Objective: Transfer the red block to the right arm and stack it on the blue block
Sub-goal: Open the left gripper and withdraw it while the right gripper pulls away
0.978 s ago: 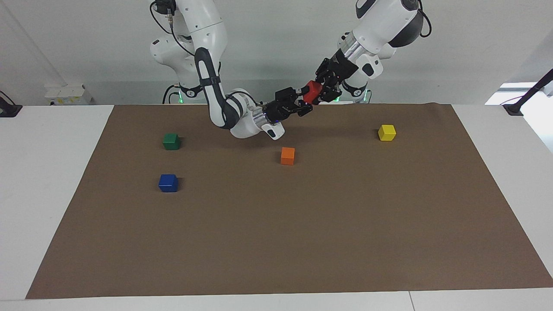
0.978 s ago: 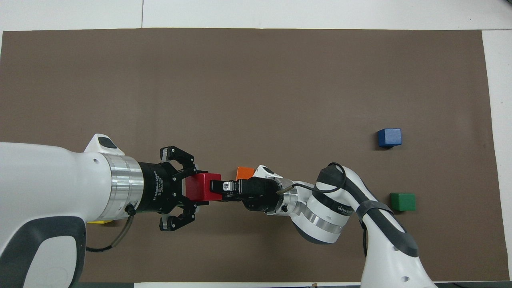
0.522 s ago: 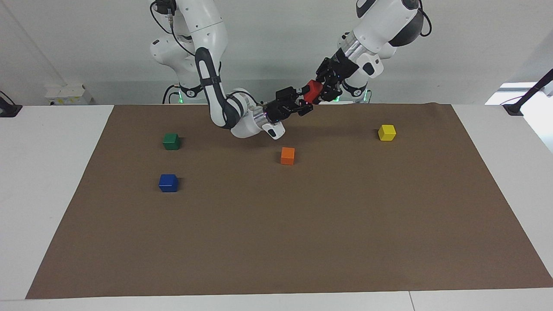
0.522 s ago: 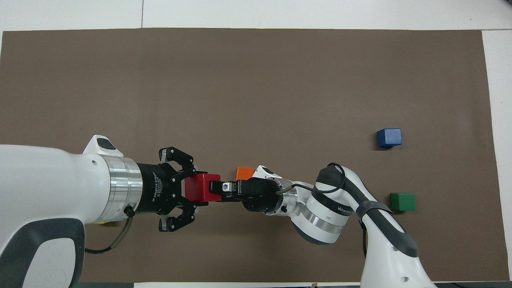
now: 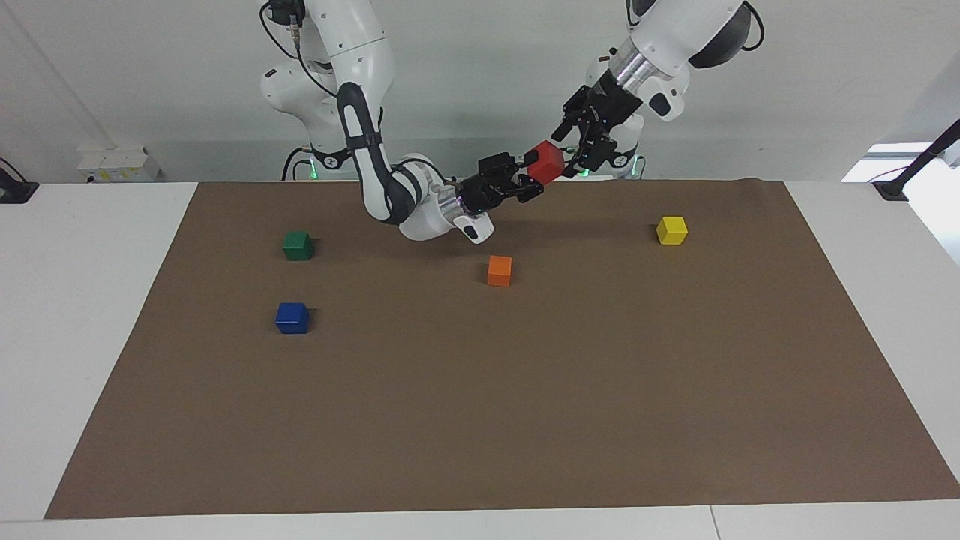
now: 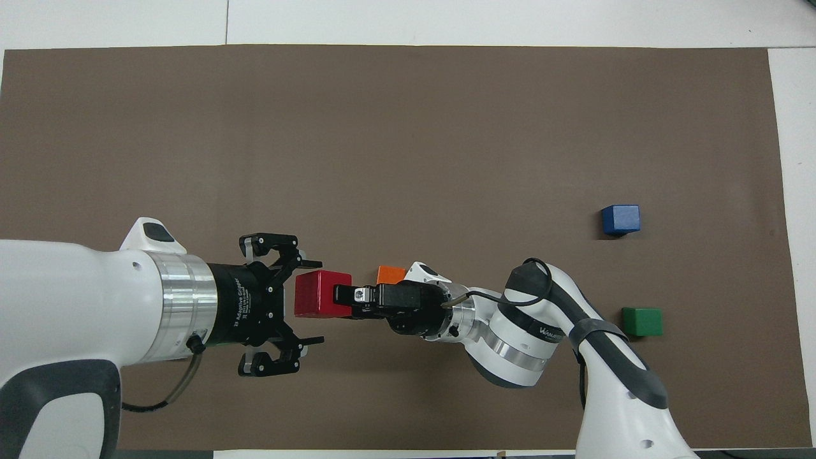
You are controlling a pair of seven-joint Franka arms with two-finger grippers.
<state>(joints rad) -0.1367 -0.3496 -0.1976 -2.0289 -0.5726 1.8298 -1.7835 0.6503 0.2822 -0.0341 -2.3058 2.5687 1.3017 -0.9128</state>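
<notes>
At the bottom of the overhead frame both arms enter: the left arm (image 6: pixel 70 312) comes in from the lower left corner, its white forearm lying almost level across the frame, and the right arm (image 6: pixel 599 370) rises from the lower right, bent at the elbow so that its wrist points back toward the frame's middle. The left gripper (image 6: pixel 306 303) stands with its fingers spread wide, one above and one below the red block (image 6: pixel 315 293), and clear of it. The right gripper (image 6: pixel 347 301) is clamped on the red block, which hangs in the air between the two wrists, just below centre of this frame. In the facing view the same block (image 5: pixel 546 161) shows at upper centre, over the strip of mat nearest the robots, with the left gripper (image 5: pixel 574 146) just to its upper right and apart from it. Partly hidden under the right wrist lies the orange block (image 6: pixel 391 275). Toward the right edge of the overhead frame sit the green block (image 6: pixel 642 321) and, higher up, the blue block (image 6: pixel 620 218), well apart from the grippers. The yellow block (image 5: pixel 671 229) shows at the right of the facing frame. All rest on a brown mat (image 6: pixel 408 127) spread over a white table (image 5: pixel 82 300), with a pale grey wall (image 5: pixel 480 75) across the top of the facing frame.
</notes>
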